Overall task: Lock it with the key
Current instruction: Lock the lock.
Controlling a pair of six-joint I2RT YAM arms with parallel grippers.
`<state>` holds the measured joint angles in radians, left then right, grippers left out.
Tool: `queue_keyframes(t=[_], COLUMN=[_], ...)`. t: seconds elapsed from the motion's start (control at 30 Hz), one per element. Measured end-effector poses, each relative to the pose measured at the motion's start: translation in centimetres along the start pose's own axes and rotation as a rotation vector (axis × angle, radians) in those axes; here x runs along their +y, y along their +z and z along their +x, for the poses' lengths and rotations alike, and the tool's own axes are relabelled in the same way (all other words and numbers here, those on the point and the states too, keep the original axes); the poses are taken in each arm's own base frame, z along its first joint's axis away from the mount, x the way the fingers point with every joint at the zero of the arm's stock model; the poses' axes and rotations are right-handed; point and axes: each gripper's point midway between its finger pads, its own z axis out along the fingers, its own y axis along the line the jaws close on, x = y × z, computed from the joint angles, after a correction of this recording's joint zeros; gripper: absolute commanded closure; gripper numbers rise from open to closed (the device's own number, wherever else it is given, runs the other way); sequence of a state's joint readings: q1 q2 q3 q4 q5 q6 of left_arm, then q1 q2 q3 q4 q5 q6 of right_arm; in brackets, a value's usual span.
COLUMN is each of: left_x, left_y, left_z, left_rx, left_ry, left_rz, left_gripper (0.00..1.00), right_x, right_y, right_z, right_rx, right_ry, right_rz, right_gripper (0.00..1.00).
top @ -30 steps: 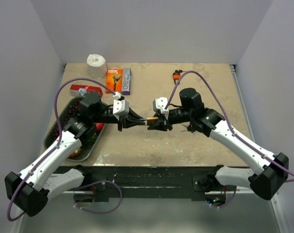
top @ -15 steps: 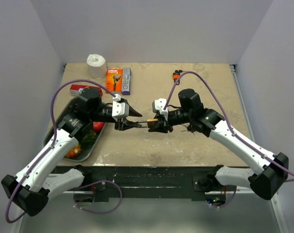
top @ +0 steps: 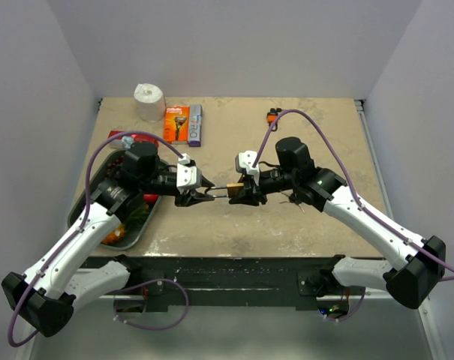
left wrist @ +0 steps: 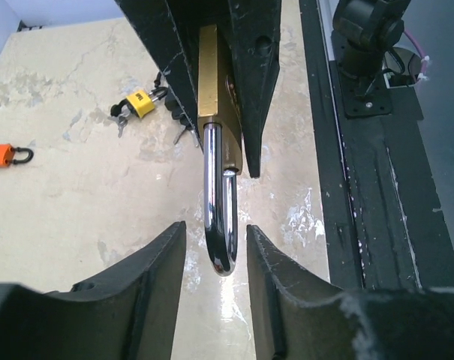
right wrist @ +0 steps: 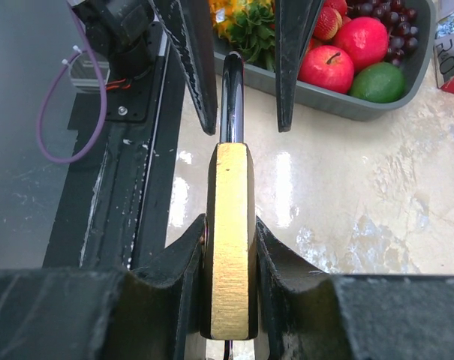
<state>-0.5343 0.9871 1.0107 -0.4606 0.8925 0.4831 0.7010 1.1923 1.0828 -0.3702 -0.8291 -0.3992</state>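
The brass padlock [right wrist: 230, 247] is held in the air above the middle of the desk [top: 287, 225], its body clamped by the flat faces between the fingers of the right hand [top: 240, 191]. Its chrome shackle [left wrist: 219, 202] points left toward the left hand [left wrist: 215, 232]. The left hand's fingers stand apart, one on each side of the shackle, and neither appears to touch it. The views do not show whether the shackle is seated, and no key can be identified with certainty. Hazards:

- If the left hand closes off-centre, one finger meets the shackle first, levers it sideways and twists the body in the right-hand clamp.
- A push along the shackle acts on smooth brass faces, so the body may slide back through the fingers or fall to the desk.
- The fingertips of both hands are near each other, so a further advance may bring them into collision.
- A dropped lock could land near the yellow padlock [left wrist: 139, 103] farther right and be mistaken for it.
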Motion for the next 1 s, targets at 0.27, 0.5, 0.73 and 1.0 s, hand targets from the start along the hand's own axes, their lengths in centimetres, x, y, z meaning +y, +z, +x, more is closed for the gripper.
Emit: queue_keyframes(t=[0.27, 0.5, 0.73, 1.0], left_x=[0.1, 0.0, 0.1, -0.2], left_y=[0.2, 0.4, 0.5, 1.0], left_z=[0.7, 1.0, 0.9, 1.0], left_rx=[0.005, 0.007, 0.0, 0.014], left_ry=[-0.015, -0.026, -0.026, -0.039], left_rz=[-0.007, -0.004, -0.008, -0.009], left_gripper=[0.67, 0.92, 1.0, 1.0], right_x=[0.0, -0.2, -0.2, -0.1], right_y=[0.0, 0.1, 0.1, 0.0], right_z=[-0.2, -0.4, -0.6, -0.2], right_rx=[-0.008, -0.015, -0.021, -0.009], right_ry=[0.009, 0.004, 0.006, 0.014], right_rz=[0.003, 0.006, 0.006, 0.006], right_gripper=[1.0, 1.0, 1.0, 1.0])
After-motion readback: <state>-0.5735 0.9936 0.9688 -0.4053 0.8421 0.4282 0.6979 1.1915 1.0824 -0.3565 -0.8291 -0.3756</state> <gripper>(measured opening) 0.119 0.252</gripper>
